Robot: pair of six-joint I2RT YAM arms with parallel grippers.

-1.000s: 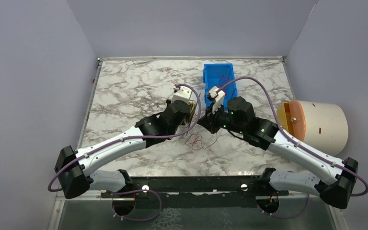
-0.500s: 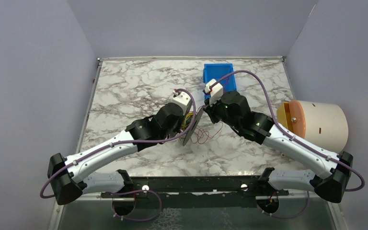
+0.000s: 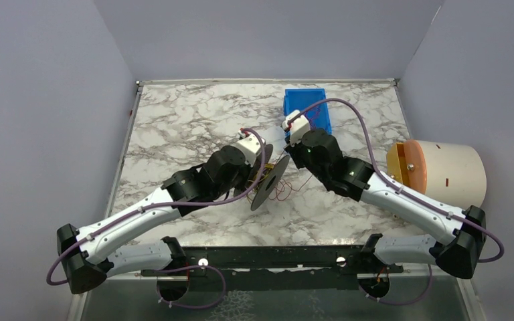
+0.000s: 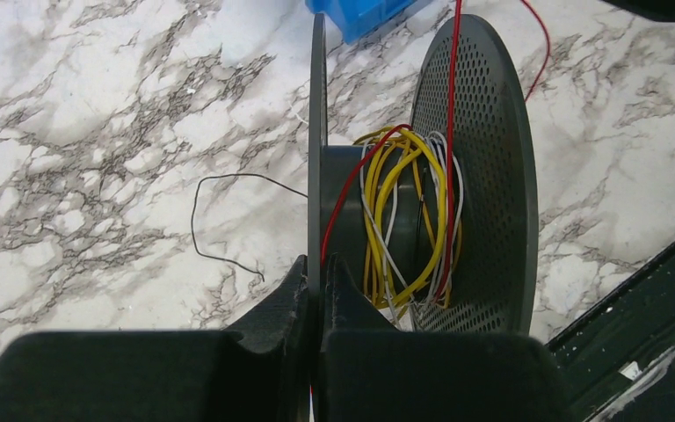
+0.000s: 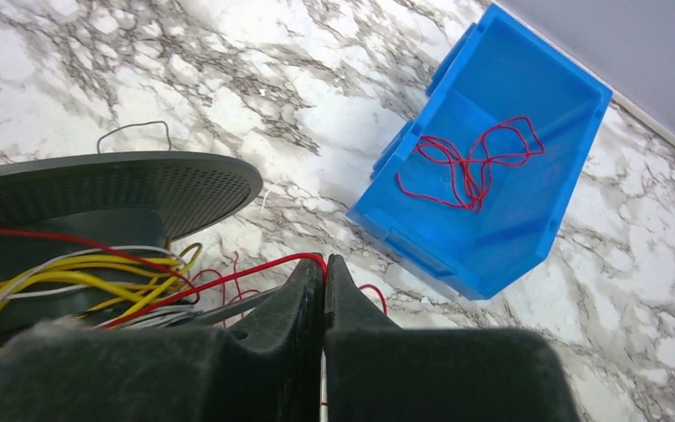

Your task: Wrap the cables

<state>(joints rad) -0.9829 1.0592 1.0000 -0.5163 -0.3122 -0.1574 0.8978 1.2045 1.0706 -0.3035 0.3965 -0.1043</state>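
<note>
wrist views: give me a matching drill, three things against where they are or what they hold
1 grey perforated plastic spool
2 blue plastic bin
3 thin black wire

A lying loose on the marble table
B holding a red wire tangle
C wound with yellow cables, flange clamped by the left gripper

Pairs: 1-C, 2-B, 3-A

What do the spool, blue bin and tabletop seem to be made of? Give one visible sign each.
Spool: probably matte grey plastic; thin flanges punched with even holes.
Blue bin: moulded plastic, by its uniform colour and smooth walls.
Tabletop: marble look, white with grey veins; real stone or printed laminate, unclear.
</note>
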